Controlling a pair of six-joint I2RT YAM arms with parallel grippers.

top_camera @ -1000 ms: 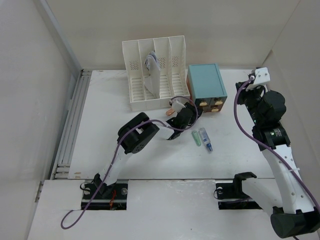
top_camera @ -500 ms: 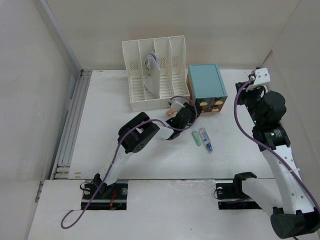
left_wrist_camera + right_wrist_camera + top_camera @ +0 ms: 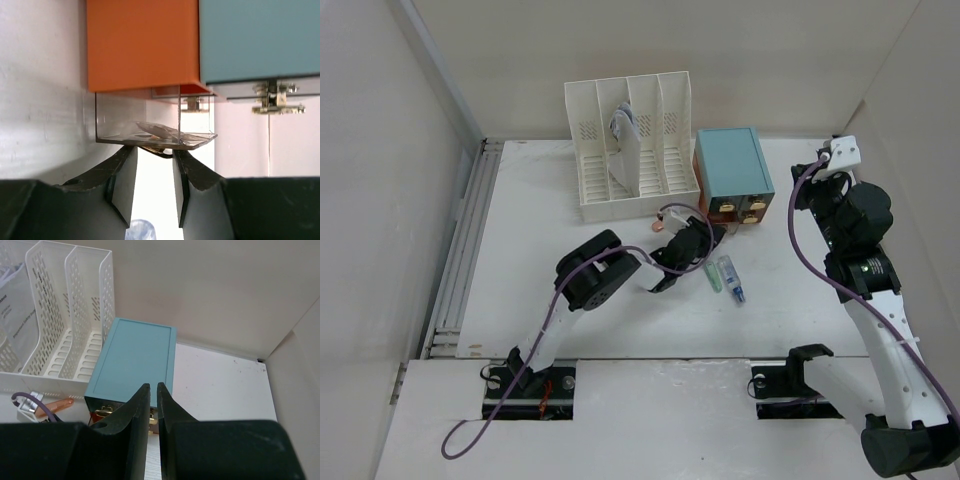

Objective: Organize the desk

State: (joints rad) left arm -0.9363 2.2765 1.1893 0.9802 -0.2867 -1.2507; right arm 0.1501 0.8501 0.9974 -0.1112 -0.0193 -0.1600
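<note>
The desk [image 3: 545, 260] is a wide white tabletop. At its back stands a teal-topped drawer box [image 3: 732, 165] with orange sides [image 3: 142, 45]. Its clear lower-left drawer [image 3: 120, 122] is slid partly out, with something flat and pale inside. My left gripper [image 3: 705, 232] is at the front of that drawer, and in the left wrist view [image 3: 152, 154] its fingers close on the brass drawer handle [image 3: 156, 149]. My right gripper [image 3: 807, 190] is held high at the right, shut and empty, and the right wrist view [image 3: 153, 387] looks down on the box [image 3: 135, 357].
A white slotted file rack [image 3: 630, 150] with papers stands left of the box. A green pen [image 3: 712, 277] and a blue-tipped bottle [image 3: 730, 279] lie in front of the box. A small orange item [image 3: 658, 226] lies before the rack. Grey rails [image 3: 460, 260] run along the left edge.
My left gripper has moved a little nearer, away from the box front, and the drawer has come out with it. The right arm has not moved.
</note>
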